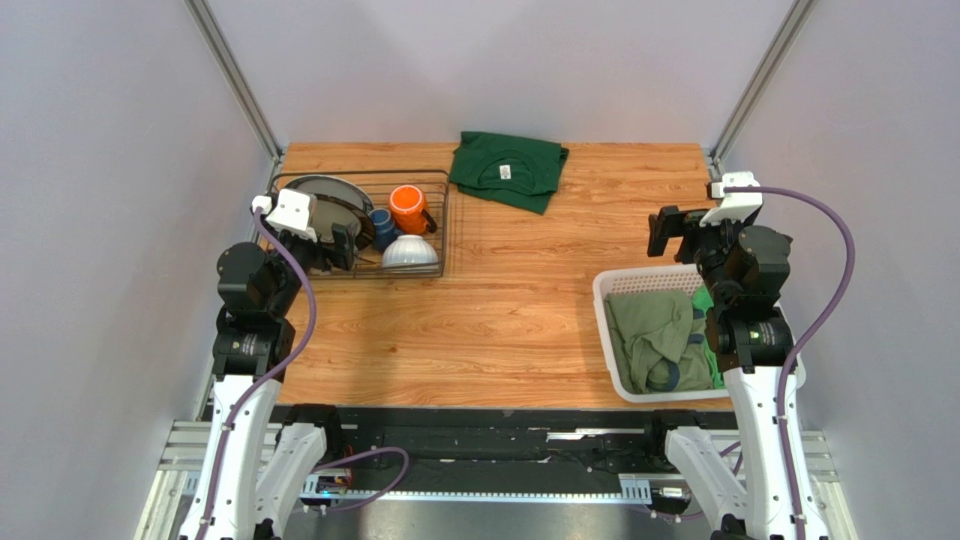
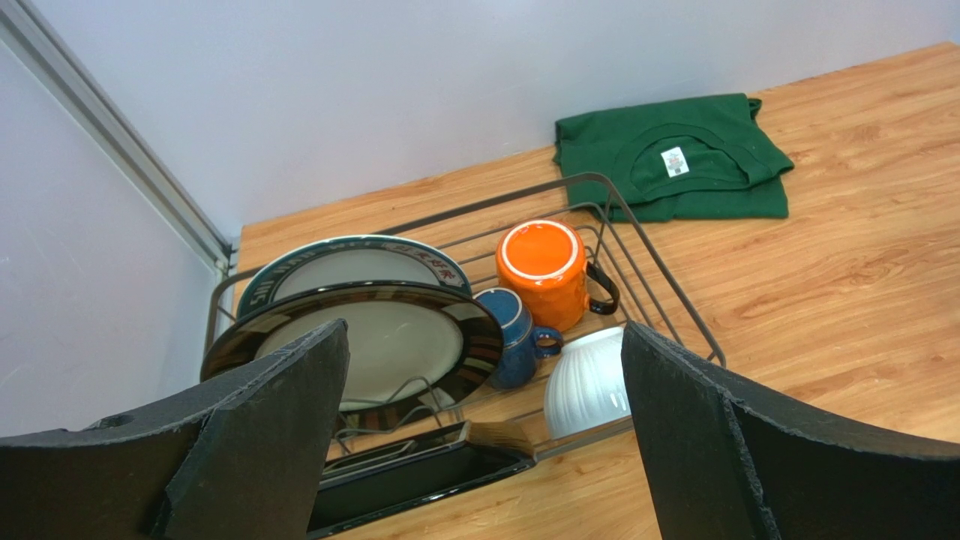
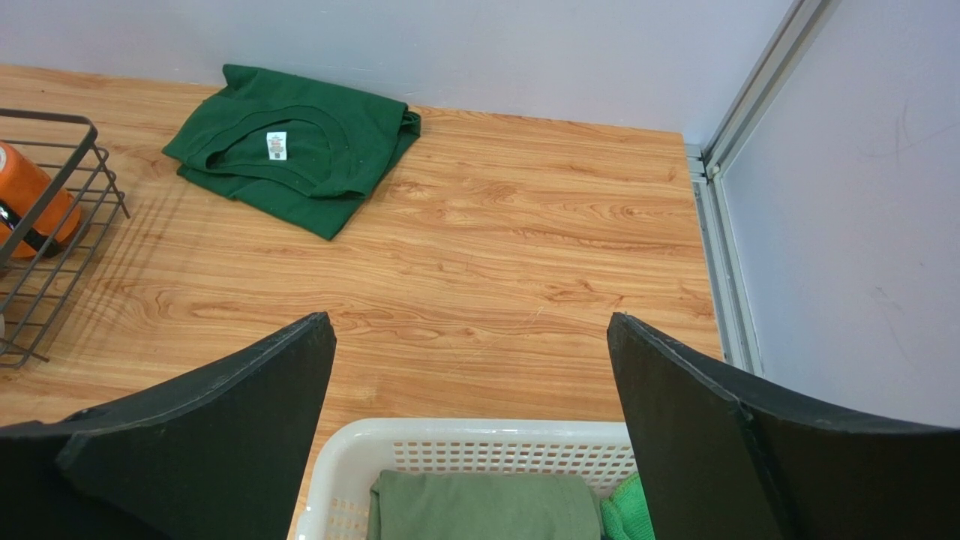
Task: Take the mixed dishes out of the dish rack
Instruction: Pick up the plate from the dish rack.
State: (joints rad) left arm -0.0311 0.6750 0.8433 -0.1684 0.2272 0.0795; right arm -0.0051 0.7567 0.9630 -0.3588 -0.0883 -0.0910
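Observation:
The dark wire dish rack (image 1: 444, 225) stands at the table's back left. It holds a round dark-rimmed plate (image 2: 394, 338) upright, a round green-rimmed plate (image 2: 349, 257) behind it, a dark blue mug (image 2: 513, 332), an orange mug (image 2: 547, 270) and a small white bowl (image 2: 586, 383) upside down. No square cream plate shows. My left gripper (image 1: 336, 242) is open and empty, hovering at the rack's near left side over the dark-rimmed plate. My right gripper (image 1: 667, 234) is open and empty above the far rim of the white basket.
A folded dark green shirt (image 1: 507, 169) lies at the back centre. A white plastic laundry basket (image 1: 603, 326) with green clothes sits at the near right. A black tray (image 2: 417, 484) sits at the rack's near edge. Walls close in on both sides.

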